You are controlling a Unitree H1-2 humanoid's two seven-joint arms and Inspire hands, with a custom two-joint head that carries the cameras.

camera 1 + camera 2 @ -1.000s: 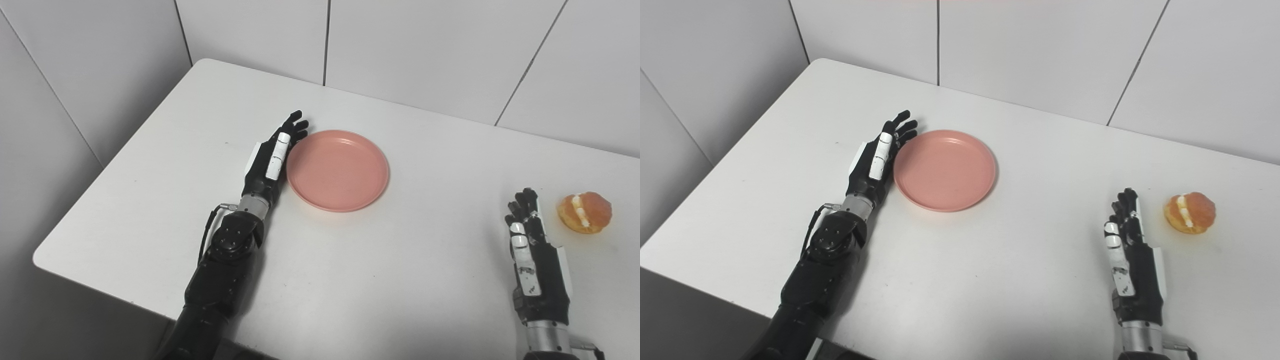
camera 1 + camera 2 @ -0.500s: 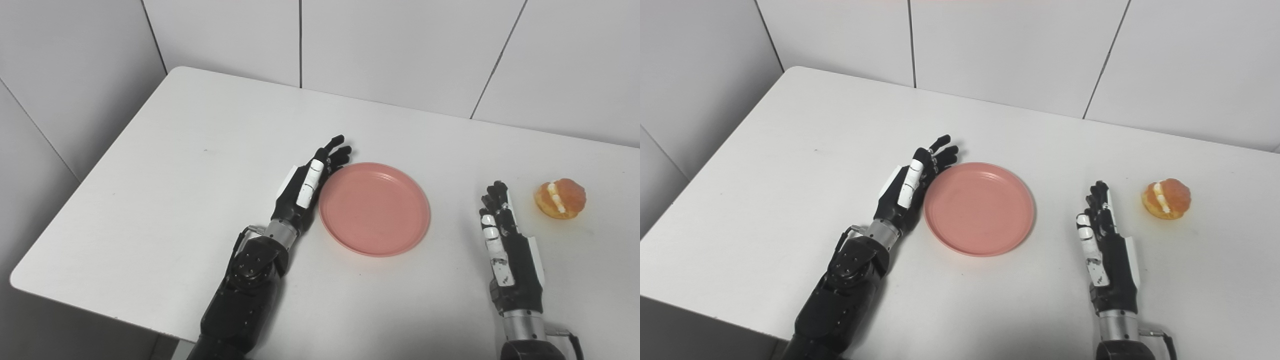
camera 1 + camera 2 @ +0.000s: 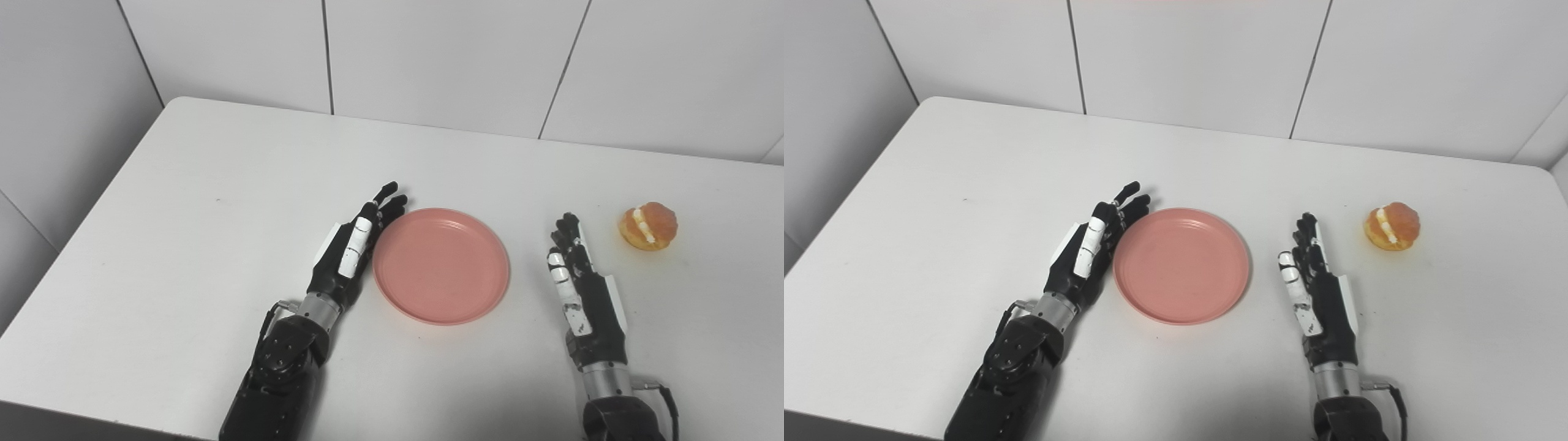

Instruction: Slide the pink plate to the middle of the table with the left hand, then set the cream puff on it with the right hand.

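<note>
The pink plate (image 3: pixel 441 264) lies empty on the white table (image 3: pixel 202 257), near its middle. My left hand (image 3: pixel 352 257) is open, fingers straight, with its edge against the plate's left rim. The cream puff (image 3: pixel 648 226), golden with a cream stripe, sits on the table to the right of the plate. My right hand (image 3: pixel 582 288) is open and empty, resting on the table between the plate and the cream puff, touching neither.
White tiled walls (image 3: pixel 429 55) stand close behind the table and along its left side. The table's front edge runs along the bottom left of the view.
The camera has shifted. My left hand has pushed the plate to the right, closer to the right hand and the cream puff. The right hand and the cream puff have stayed put.
</note>
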